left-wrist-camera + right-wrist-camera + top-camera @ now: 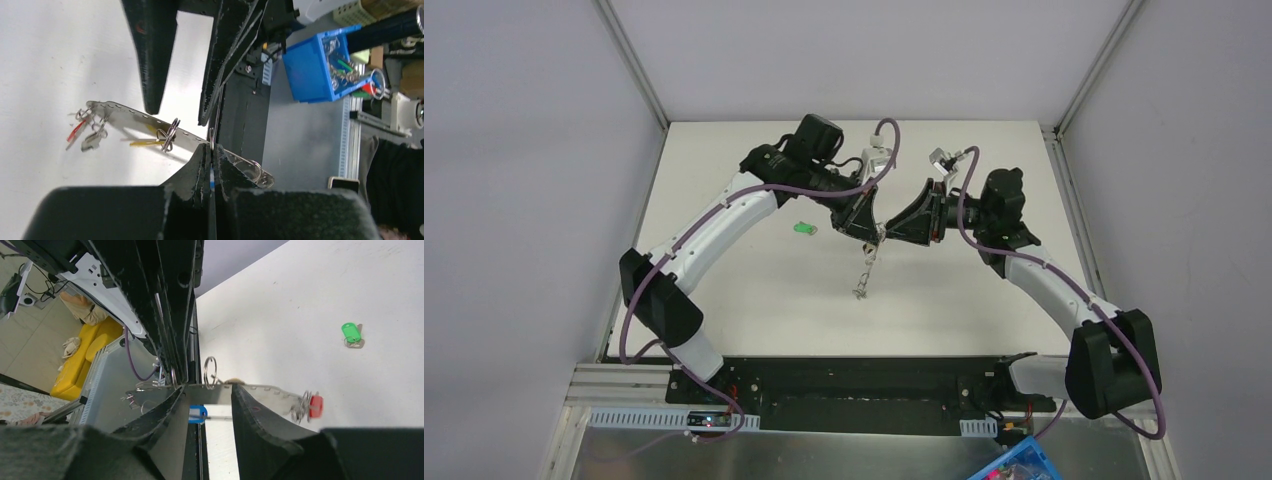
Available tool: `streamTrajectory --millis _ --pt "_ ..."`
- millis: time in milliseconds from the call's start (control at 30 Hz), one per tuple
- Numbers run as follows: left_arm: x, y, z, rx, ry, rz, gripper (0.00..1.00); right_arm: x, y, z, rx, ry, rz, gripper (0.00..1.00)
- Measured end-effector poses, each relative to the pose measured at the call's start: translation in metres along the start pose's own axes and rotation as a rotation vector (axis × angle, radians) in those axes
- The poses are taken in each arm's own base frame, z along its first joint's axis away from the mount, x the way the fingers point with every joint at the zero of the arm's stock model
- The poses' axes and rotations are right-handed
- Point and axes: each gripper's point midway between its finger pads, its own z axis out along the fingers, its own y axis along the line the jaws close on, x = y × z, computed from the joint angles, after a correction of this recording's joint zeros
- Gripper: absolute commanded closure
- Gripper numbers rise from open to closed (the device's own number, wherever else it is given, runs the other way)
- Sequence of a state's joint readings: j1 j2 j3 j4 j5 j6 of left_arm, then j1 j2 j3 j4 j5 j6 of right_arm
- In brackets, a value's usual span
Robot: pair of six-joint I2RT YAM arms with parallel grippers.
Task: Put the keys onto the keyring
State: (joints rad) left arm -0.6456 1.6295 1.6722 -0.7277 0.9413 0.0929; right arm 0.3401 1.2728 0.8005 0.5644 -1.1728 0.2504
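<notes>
My left gripper [212,150] is shut on a metal ring at its fingertips, with the blue key [197,413] seen as a thin blue sliver [212,177] behind its fingers. A metal perforated strap [131,116] carries rings with the red key [75,131] and the yellow key [145,143]. My right gripper [206,387] stands open, the strap across its fingertips [240,392]. In the top view both grippers [882,232] meet above mid-table and the strap [864,275] hangs from them. The green key [802,228] lies alone on the table, left of the grippers.
A blue bin [310,70] of spare keys and rings stands off the table beyond the arm bases, also in the top view [1016,465]. The white table [984,300] is bordered by a metal frame [1069,190].
</notes>
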Motion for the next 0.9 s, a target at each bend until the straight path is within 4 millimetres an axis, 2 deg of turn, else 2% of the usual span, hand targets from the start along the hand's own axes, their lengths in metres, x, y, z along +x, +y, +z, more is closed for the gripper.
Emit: streamTrajectory --millis 300,533,600,767,900 --pt "0.031 0.002 0.013 -0.014 0.165 -0.033 1.00 0.011 0.017 0.003 -0.067 0.054 -0.028 0.58" --pt "0.033 0.004 0.013 -0.018 0.176 -0.039 1.00 0.025 0.023 0.006 -0.094 0.099 -0.038 0.59" --pt "0.033 0.004 0.013 -0.018 0.176 -0.039 1.00 0.029 0.023 0.007 -0.095 0.110 -0.036 0.62" --pt "0.032 0.003 0.013 -0.017 0.175 -0.038 1.00 0.031 0.025 0.009 -0.098 0.123 -0.038 0.80" --pt "0.032 0.003 0.013 -0.015 0.174 -0.038 1.00 0.029 0.026 0.010 -0.099 0.123 -0.045 0.87"
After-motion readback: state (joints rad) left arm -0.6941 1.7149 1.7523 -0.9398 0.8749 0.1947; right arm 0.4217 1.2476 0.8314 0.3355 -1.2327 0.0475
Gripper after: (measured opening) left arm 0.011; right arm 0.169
